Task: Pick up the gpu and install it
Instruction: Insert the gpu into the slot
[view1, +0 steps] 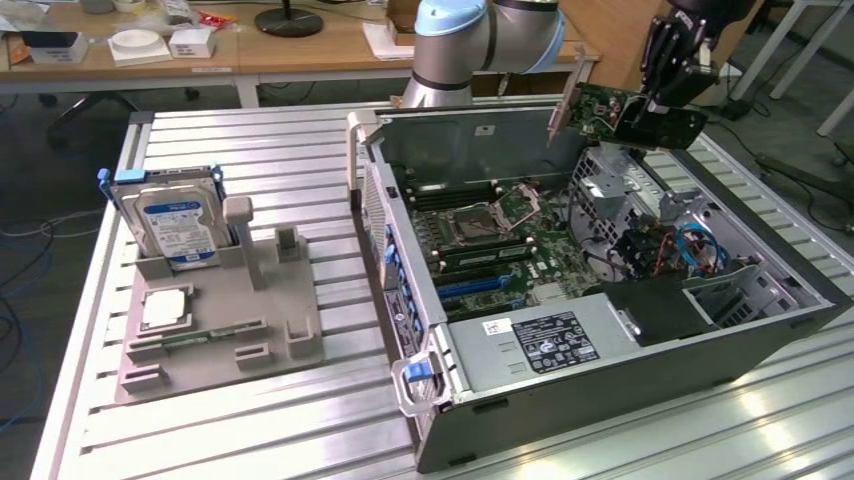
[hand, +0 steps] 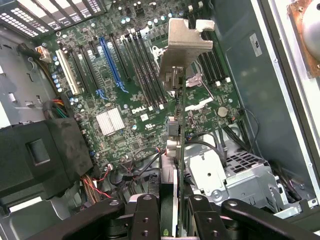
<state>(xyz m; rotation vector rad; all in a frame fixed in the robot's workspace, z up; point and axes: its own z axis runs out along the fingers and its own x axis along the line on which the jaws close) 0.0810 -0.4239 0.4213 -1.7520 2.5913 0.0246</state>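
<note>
One gpu (hand: 186, 45) is clamped edge-on in the end effector (hand: 175, 207), hanging above the motherboard (hand: 125, 75).

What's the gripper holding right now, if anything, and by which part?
The gripper holds the thin green gpu card, clamped across both faces at the end away from its silver metal bracket.

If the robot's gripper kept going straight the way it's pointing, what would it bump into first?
Probably the motherboard inside the open computer case. The gripper points down into it, and the gpu clamped in its fingers would likely touch first. Depth is hard to judge.
</note>
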